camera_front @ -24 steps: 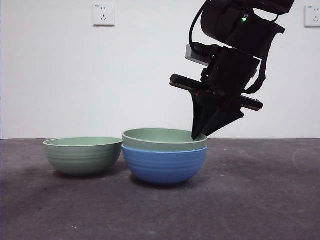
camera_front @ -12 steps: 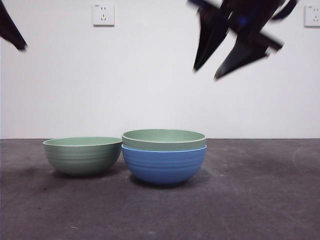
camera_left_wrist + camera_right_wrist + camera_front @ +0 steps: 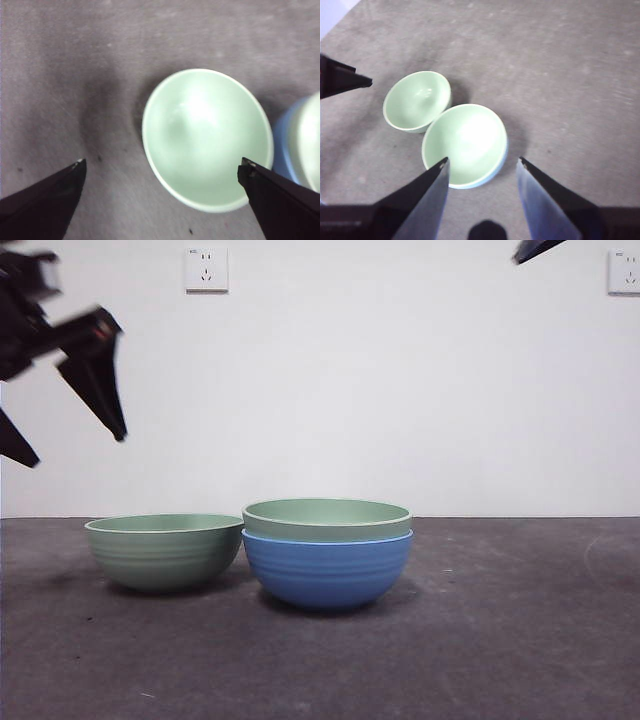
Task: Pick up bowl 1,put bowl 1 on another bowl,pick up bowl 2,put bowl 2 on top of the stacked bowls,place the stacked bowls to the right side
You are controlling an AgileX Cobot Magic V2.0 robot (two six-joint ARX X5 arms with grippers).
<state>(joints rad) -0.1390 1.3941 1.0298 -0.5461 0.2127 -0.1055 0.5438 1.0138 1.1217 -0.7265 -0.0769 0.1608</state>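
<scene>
A pale green bowl [image 3: 327, 519] sits nested in the blue bowl [image 3: 327, 570] at the table's middle. A second pale green bowl [image 3: 165, 550] stands alone just left of them, touching or nearly so. My left gripper [image 3: 78, 448] hangs open, a little above the lone green bowl [image 3: 207, 140], holding nothing. The blue bowl [image 3: 282, 150] shows as a sliver beside it. My right gripper [image 3: 482, 160] is open and empty, raised far above the nested pair [image 3: 465, 145], with only a tip [image 3: 535, 250] at the front view's top right. The lone bowl [image 3: 417, 100] lies beyond the pair.
The table is a dark grey mat [image 3: 520, 640] before a white wall with two sockets [image 3: 207, 269]. The left gripper's tip [image 3: 345, 77] also shows in the right wrist view.
The right gripper let go of the green bowl on the blue one and rose out toward the top right. The left gripper has come down in from the upper left.
</scene>
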